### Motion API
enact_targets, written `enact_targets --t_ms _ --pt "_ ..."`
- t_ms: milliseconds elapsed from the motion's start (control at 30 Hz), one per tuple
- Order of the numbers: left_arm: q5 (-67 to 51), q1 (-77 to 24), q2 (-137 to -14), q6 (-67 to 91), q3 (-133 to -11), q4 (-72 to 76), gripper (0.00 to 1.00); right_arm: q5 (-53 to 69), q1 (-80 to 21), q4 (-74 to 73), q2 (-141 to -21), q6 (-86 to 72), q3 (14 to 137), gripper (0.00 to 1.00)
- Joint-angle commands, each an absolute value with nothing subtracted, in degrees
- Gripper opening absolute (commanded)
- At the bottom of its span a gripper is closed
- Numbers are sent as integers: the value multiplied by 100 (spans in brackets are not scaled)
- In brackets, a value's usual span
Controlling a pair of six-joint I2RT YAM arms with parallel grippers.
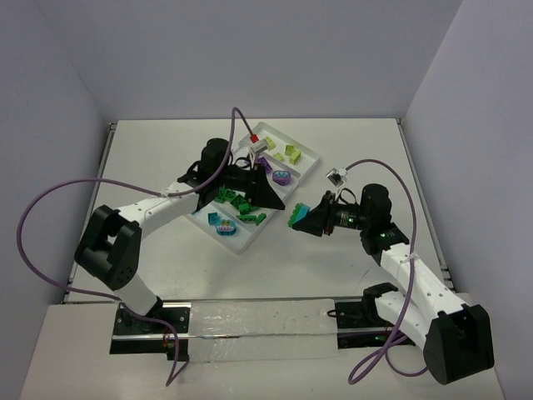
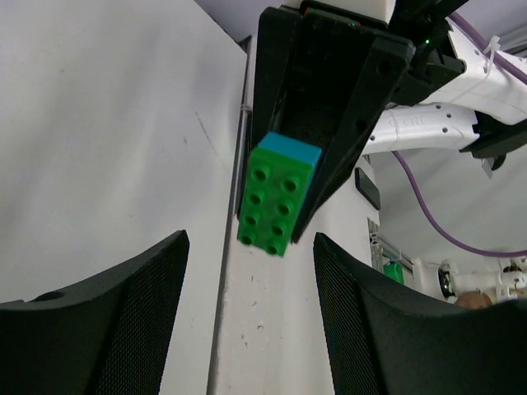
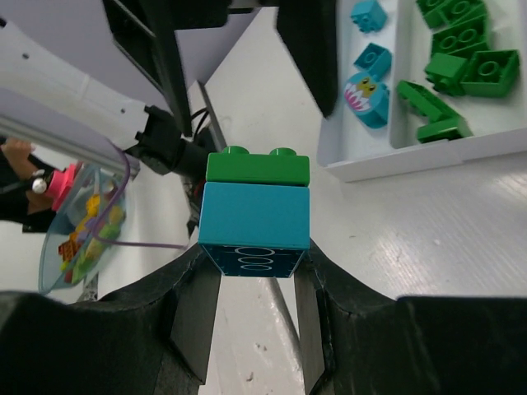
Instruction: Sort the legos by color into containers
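The right gripper hangs nearest the desk's near edge, right of centre, over bare surface. It is pinched on a two-brick clump: its fingers press the side walls of the teal brick, and a green brick is stacked on the far end, clear of the pads. The clump sticks out past the fingertips toward the tray, held above the desk and just off the tray's right-hand long side, close to its middle.

The teal brick's face toward the wrist camera bears three white oval outlines in a row; I cannot read them as letters.

The left gripper is over the middle of the tray, spread wide with nothing between its fingers. It points at the clump but is apart from it.

In the tray's compartments, going from near to far, lie:
- teal pieces, one printed with eyes and teeth;
- green bricks;
- two purple pieces;
- yellow-green bricks.

Bare desk runs from the tray to the right edge and to the far right corner.
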State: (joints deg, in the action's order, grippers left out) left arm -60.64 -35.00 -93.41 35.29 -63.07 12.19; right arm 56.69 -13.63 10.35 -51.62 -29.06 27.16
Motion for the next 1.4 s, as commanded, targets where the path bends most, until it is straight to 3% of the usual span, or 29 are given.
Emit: enact_targets --t_ms 0,800,1200,1367 --pt "-6355 -3753 -9650 3226 -6785 1179 68 5889 -1591 1310 -5133 -2822 3111 0" --pt "-6852 -3990 -9700 3964 -6495 2312 58 5731 -1781 1195 -5344 -2721 3234 0" --pt "-6864 -4052 -9773 3981 -6500 2320 37 5695 -1784 1169 -5349 -2698 3229 0" --pt "-6873 -4061 -9766 3990 -6519 2328 8 5658 -1792 1151 -5343 -2669 3199 0"
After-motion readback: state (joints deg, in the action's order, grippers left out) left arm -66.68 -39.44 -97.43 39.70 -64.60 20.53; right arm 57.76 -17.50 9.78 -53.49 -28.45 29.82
